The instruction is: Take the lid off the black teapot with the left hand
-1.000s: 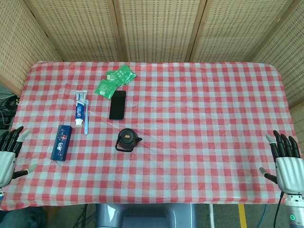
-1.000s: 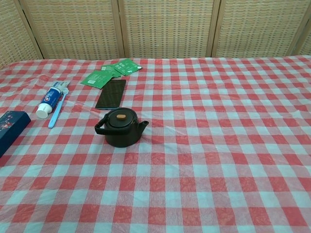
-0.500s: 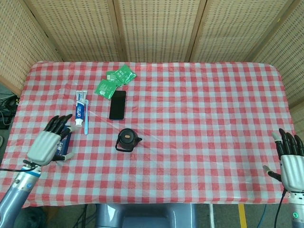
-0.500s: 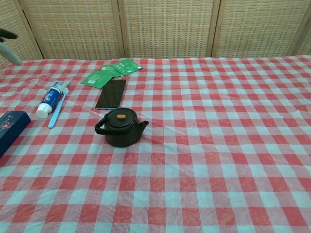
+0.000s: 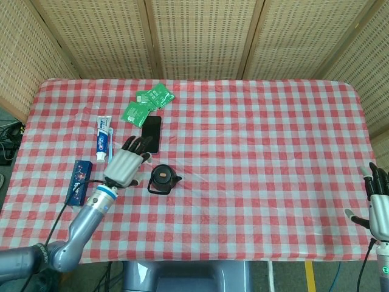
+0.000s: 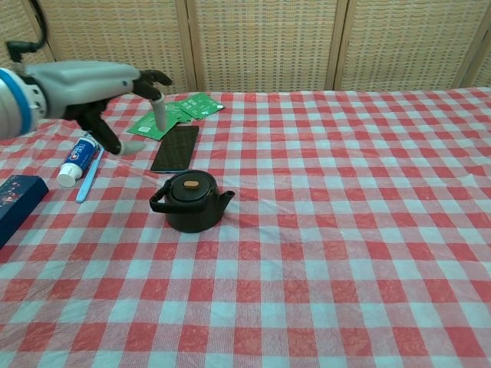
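The black teapot [image 5: 163,179] [image 6: 192,204] stands left of the table's middle, its lid [image 6: 191,188] on, topped by a small brown knob. My left hand [image 5: 127,165] [image 6: 92,88] hovers above the table just left of the teapot, fingers spread, holding nothing and not touching the pot. At the table's right front corner, low at the frame edge, my right hand [image 5: 380,204] is held with fingers apart and nothing in it; the chest view does not show it.
Behind the teapot lie a black phone [image 5: 151,134] [image 6: 176,147] and green packets [image 5: 146,103] [image 6: 173,114]. A toothpaste tube [image 5: 103,138] [image 6: 80,156], a blue toothbrush [image 6: 89,176] and a dark blue box [image 5: 78,182] [image 6: 13,202] lie to the left. Wicker screens close off the back.
My left arm has swung in from the table's left edge toward the teapot and now hovers beside it. The right hand has shifted slightly toward the frame edge.
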Robot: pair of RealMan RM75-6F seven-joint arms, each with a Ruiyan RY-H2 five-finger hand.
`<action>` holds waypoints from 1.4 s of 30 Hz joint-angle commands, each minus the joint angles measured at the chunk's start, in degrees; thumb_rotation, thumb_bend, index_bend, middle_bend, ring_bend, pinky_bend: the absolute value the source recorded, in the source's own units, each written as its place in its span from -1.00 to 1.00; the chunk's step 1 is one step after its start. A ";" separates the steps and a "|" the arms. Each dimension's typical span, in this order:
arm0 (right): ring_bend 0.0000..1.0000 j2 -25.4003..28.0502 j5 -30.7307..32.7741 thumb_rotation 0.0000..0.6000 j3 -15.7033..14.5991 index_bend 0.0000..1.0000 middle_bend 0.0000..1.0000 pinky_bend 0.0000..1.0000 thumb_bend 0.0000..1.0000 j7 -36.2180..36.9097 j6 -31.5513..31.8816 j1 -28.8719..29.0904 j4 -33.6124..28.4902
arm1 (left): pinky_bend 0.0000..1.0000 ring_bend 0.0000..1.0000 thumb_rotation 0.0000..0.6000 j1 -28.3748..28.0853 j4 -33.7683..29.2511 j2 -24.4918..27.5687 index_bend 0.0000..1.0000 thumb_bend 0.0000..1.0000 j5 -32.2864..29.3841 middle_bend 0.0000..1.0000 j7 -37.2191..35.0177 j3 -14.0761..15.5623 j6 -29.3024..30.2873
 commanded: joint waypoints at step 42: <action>-1.00 1.13 1.30 1.00 0.01 -0.90 -1.00 -1.00 -1.00 3.44 -2.55 0.66 0.72 | -1.00 -1.00 1.00 -8.21 19.35 -16.05 0.13 -0.29 -7.01 -1.00 -8.08 4.40 -0.21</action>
